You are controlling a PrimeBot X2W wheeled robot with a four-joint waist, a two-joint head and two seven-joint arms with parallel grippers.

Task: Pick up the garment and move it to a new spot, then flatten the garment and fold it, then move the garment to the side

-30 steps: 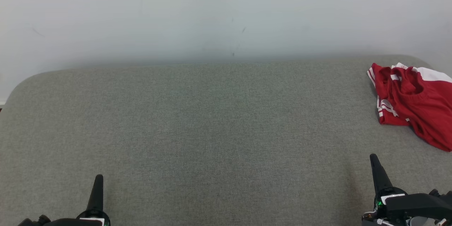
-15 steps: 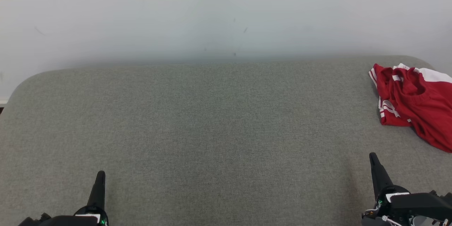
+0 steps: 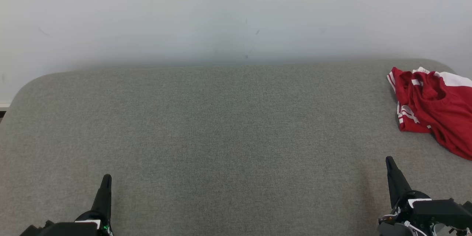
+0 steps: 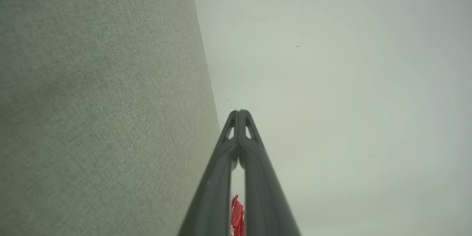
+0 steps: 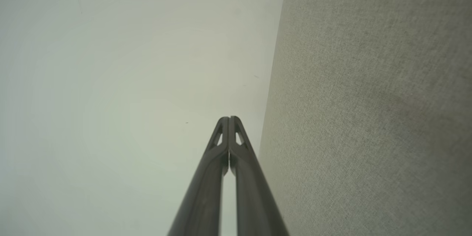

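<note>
Garment (image 3: 435, 112), red and white, lies bunched on the grey bench (image 3: 221, 136) at the frame's right edge. Your left jaws, lower left, and right jaws, lower right, sit clenched on nothing, apparently parked apart from it.

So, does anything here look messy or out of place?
The red and white garment lies crumpled in a heap at the far right of the grey padded surface, running past the head view's edge. The left gripper and right gripper, both shut, hang apart from it. Nothing else stands out.
</note>
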